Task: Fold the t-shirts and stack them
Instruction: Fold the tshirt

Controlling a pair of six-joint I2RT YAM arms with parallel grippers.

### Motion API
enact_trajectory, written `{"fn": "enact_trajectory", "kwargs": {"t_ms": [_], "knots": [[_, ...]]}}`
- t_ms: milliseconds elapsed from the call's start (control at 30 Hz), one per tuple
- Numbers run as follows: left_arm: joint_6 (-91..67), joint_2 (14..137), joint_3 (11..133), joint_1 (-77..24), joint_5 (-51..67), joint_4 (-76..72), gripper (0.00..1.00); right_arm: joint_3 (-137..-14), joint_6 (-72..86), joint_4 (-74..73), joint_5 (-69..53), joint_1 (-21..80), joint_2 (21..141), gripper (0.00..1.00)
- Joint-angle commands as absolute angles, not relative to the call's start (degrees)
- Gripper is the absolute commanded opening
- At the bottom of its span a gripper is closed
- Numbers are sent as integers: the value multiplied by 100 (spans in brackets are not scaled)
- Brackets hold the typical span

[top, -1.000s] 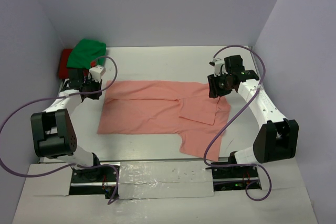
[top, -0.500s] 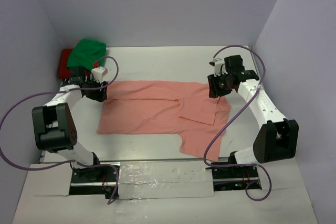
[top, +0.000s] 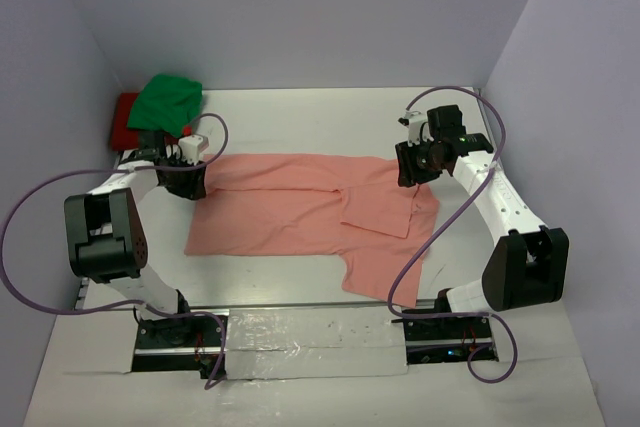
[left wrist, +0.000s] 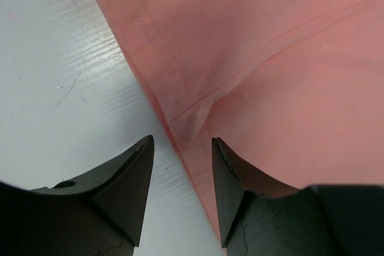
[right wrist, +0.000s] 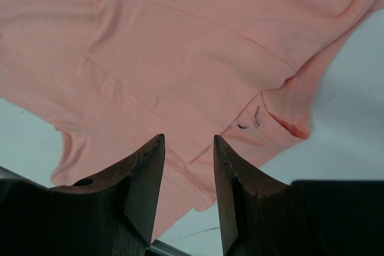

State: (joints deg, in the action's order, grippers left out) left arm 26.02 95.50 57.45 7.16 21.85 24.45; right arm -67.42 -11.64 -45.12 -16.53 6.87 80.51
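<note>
Salmon-pink t-shirt [top: 300,212]: we see it spread flat across the middle of the table [top: 300,117]. Its body runs from 9 to 3 o'clock, and one part hangs down toward 5 o'clock.
Green t-shirt [top: 168,102]: we find it bunched at 10 o'clock in the far left corner, well apart from the pink one.
Red t-shirt [top: 122,122]: it lies under the green one, and only its 9 o'clock edge shows.
Left gripper [top: 187,179]: we place it at the pink shirt's 10 o'clock corner, just over the cloth's edge.
Left fingers [left wrist: 129,178]: in the wrist view we see them parted at a middling width. The shirt's stitched hem runs below the gap, with bare table on one side and pink cloth on the other. Nothing is pinched.
Right gripper [top: 412,169]: it sits at 2 o'clock, over the shirt's far right part.
Right fingers [right wrist: 144,184]: they are parted about as far as the left pair, with pink cloth in view below and between them. We see no fold caught in them.
Neck label [right wrist: 251,118]: we make out a small tag beside the curved collar, toward 3 o'clock in the right wrist view.
Purple cable [top: 440,237]: one loops along each arm.
</note>
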Motion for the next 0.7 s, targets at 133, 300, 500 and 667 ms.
{"fn": "enact_trajectory", "kwargs": {"t_ms": [133,300,500,667], "knots": [[2610,9659,5809,659,2575,2215,51,-6750,-1204,-4544,-1643,729,7937,45],[2602,9773,5801,598,2593,2197,51,-6750,-1195,-4544,-1644,729,7937,45],[2558,9826,5801,589,2575,2092,41,-6741,-1195,-4544,-1644,729,7928,45],[2540,9800,5801,589,2496,2030,22,-6733,-1195,-4535,-1643,729,7945,45]]}}
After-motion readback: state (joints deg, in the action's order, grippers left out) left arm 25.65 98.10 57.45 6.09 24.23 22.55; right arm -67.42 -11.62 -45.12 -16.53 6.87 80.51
